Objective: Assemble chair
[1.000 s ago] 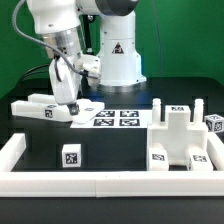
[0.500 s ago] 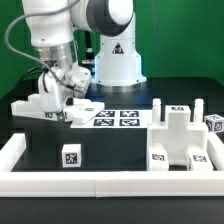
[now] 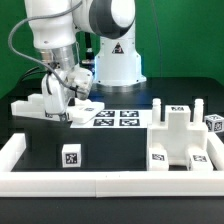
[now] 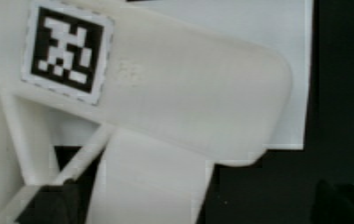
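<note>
The chair lies in loose white tagged parts. A long blocky part (image 3: 28,106) rests at the exterior view's left, next to the marker board (image 3: 110,117). My gripper (image 3: 58,106) is lowered onto this part's near end, jaws open, and it hides the part's tag there. The wrist view is filled by the same part (image 4: 174,100) and its black-and-white tag (image 4: 67,50), very close; my fingertips do not show clearly. A large blocky piece (image 3: 178,142) with upright bars stands at the right.
A small tagged cube (image 3: 70,157) sits near the front left. Another small tagged piece (image 3: 214,123) lies at the far right edge. The white border rail (image 3: 100,185) runs along the front and sides. The robot base (image 3: 118,55) stands behind the marker board.
The arm swung toward the exterior view's left and the wrist turned, bringing the gripper down over the long part. In the last half second it barely moved. The jaws stayed open.
</note>
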`<state>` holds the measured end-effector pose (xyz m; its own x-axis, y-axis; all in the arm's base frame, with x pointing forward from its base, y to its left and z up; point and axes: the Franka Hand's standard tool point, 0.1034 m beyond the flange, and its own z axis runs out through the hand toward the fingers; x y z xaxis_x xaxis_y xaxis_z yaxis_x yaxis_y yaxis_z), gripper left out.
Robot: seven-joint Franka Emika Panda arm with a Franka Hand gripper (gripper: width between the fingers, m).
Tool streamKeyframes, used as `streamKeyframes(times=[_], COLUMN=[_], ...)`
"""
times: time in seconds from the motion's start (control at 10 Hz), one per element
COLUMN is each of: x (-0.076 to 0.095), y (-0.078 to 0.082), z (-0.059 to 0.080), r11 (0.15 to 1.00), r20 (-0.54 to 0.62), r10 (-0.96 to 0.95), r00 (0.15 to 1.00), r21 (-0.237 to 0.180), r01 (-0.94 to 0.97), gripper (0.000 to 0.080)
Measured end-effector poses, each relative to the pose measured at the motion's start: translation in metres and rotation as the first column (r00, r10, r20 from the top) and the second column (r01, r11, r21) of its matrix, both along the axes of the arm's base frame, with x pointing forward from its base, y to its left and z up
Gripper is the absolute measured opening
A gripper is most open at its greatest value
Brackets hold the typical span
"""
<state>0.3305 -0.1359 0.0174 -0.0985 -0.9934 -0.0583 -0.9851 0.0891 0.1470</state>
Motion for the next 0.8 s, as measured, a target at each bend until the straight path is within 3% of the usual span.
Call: streamKeyframes(times=[0.3, 0.4, 0.5, 0.6, 0.8], x=[-0.0041, -0.0042, -0.0045, -0.0037, 0.0045], y=[-0.0046, -0.0046, -0.0046, -0.0052, 0.0025], z=[-0.0063, -0.0064, -0.0066, -0.0062, -0.004], r11=[1.0, 1.0, 1.0, 1.0, 1.0], r20=[0.001, 0.001, 0.0, 0.003, 0.005], r10=[0.004, 0.007, 0.007, 0.01, 0.029], r00=[1.0, 1.0, 1.0, 1.0, 1.0], r21=[-0.02, -0.02, -0.02, -0.022, -0.007], r01=[-0.004, -0.007, -0.007, -0.009, -0.029], gripper=[0.0639, 0.0483, 0.0483, 0.029, 0.0292])
